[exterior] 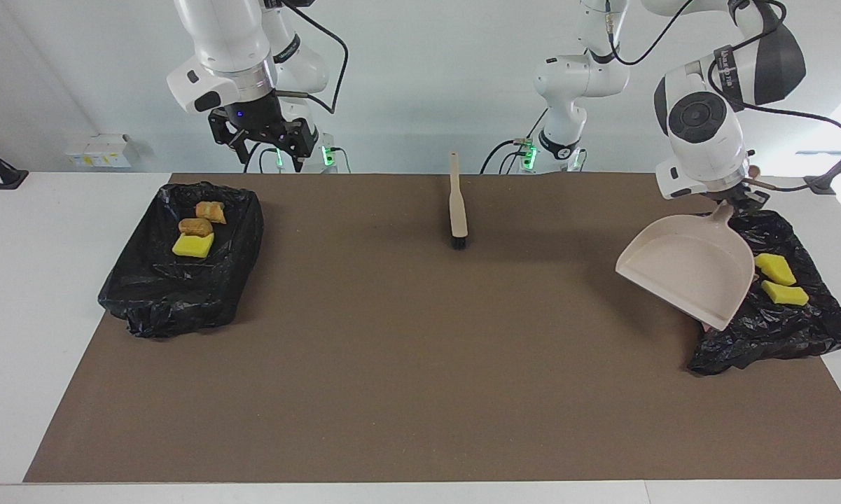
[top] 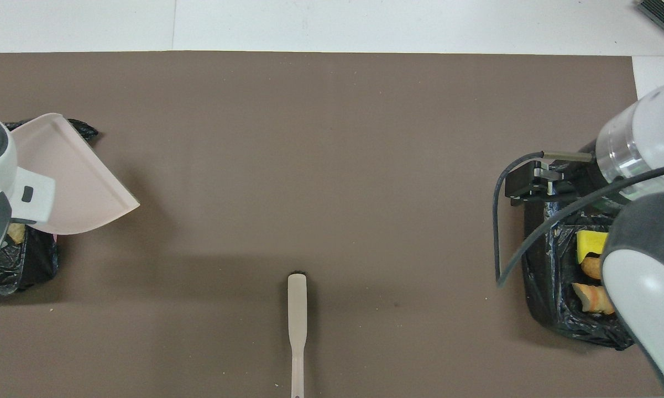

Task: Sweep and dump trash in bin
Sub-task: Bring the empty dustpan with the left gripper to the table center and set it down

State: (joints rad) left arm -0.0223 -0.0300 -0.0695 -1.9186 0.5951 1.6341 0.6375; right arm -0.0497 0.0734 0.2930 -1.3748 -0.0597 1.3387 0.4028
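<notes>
We see the left gripper [exterior: 741, 194] clamped on the handle of the beige dustpan [exterior: 686, 266], holding it tilted in the air over the black-bagged bin [exterior: 791, 329] at the left arm's end of the table. The pan's wide mouth points out over the brown mat [exterior: 420, 364], and its inside looks bare. In that bin we can make out two bright yellow spongy chunks [exterior: 774, 269] lying side by side on the black plastic; in the overhead view a tan lump [top: 15, 232] also peeks out beside the arm's wrist, mostly hidden.

The right gripper [exterior: 265, 143] hangs in the air over the mat, near the second black-bagged bin [exterior: 182, 280] at the right arm's end of the table — its jaws stand apart and hold nothing. That bin contains two tan-orange bread-like lumps [exterior: 203, 218] and one yellow chunk [exterior: 193, 245], the yellow one touching a lump and lying farther from the robots.

The beige brush [exterior: 457, 203] lies flat on the mat midway between the two bins, close to the robots' edge, its black bristles [exterior: 459, 243] at the end farther from the robots. We see no trash on the open mat.
</notes>
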